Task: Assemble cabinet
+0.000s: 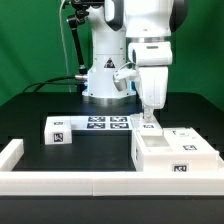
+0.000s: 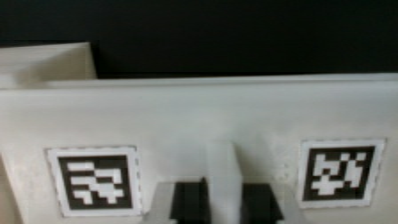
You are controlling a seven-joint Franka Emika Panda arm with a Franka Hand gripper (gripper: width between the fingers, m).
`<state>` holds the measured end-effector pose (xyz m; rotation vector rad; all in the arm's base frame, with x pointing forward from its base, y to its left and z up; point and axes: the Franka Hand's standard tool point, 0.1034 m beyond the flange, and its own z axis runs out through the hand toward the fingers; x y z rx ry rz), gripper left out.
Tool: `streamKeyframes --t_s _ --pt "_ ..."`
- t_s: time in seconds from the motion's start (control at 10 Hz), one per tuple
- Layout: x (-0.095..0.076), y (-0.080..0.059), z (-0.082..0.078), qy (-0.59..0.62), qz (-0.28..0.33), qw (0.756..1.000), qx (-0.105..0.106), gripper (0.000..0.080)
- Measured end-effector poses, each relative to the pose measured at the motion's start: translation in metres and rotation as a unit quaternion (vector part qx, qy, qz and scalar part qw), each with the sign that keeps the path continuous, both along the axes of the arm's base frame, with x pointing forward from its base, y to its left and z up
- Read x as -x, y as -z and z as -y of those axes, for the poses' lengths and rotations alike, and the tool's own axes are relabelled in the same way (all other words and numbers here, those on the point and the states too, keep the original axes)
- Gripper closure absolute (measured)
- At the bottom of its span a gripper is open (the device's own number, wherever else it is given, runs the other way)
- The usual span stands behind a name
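The cabinet (image 1: 176, 152) is a large white box on the exterior view's right, with a tag on its front face. My gripper (image 1: 150, 120) points straight down at the box's far left corner. In the wrist view a broad white panel (image 2: 214, 120) with two square tags fills the picture. My gripper (image 2: 222, 203) has its dark fingers (image 2: 187, 203) close on either side of a thin white upright piece in the middle of that panel, so it is shut on it. A separate small white block (image 1: 57, 130) with a tag lies on the exterior view's left.
The marker board (image 1: 108, 123) lies flat in front of the robot base. A low white border rail (image 1: 12, 155) runs along the left and the front edge of the black table. A second white part (image 2: 45, 62) shows behind the panel in the wrist view.
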<state>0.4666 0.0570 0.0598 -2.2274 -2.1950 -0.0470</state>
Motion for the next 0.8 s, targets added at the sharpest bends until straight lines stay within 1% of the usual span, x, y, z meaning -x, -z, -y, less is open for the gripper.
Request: streamKeyframes --t_s 0.4,0.5,0.8 --pt "0.001 0.001 0.0 0.0 -0.002 1.0 0.0 0.0731" --pt "-0.001 0.003 0.001 -0.008 -0.001 1.0 -0.001 0.0731" --pt "-0.03 0.0 0.002 -0.011 0.0 1.0 -0.003 0.0731"
